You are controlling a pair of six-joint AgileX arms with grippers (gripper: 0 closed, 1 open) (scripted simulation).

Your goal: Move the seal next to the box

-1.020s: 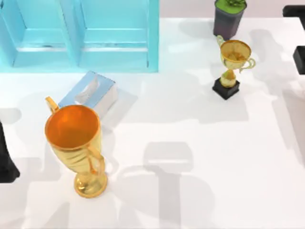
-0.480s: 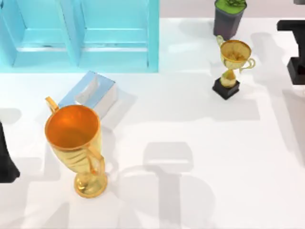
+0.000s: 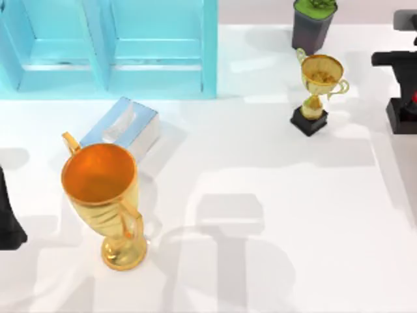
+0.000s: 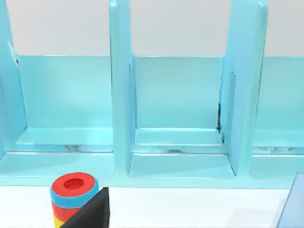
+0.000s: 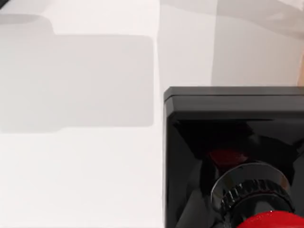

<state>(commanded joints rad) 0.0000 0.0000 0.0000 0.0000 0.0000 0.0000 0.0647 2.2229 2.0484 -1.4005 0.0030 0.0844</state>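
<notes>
The seal's black square base hangs at the top view's right edge with a spot of its red knob above it. My right gripper is shut on it, and the arm's black body reaches in just behind. Close up in the right wrist view, the seal shows its black block, a metal neck and the red knob over the white table. The box, light blue on top with whitish sides, lies far off at the left in front of the cabinet. My left arm is parked at the left edge.
A large turquoise cabinet fills the back left. A big gold trophy stands just in front of the box. A small gold trophy and a dark plant pot stand at the back right. Coloured stacked rings show before the cabinet.
My right arm has come further in from the right edge, carrying the seal leftward and toward the table's front. The left arm and all other objects have stayed put.
</notes>
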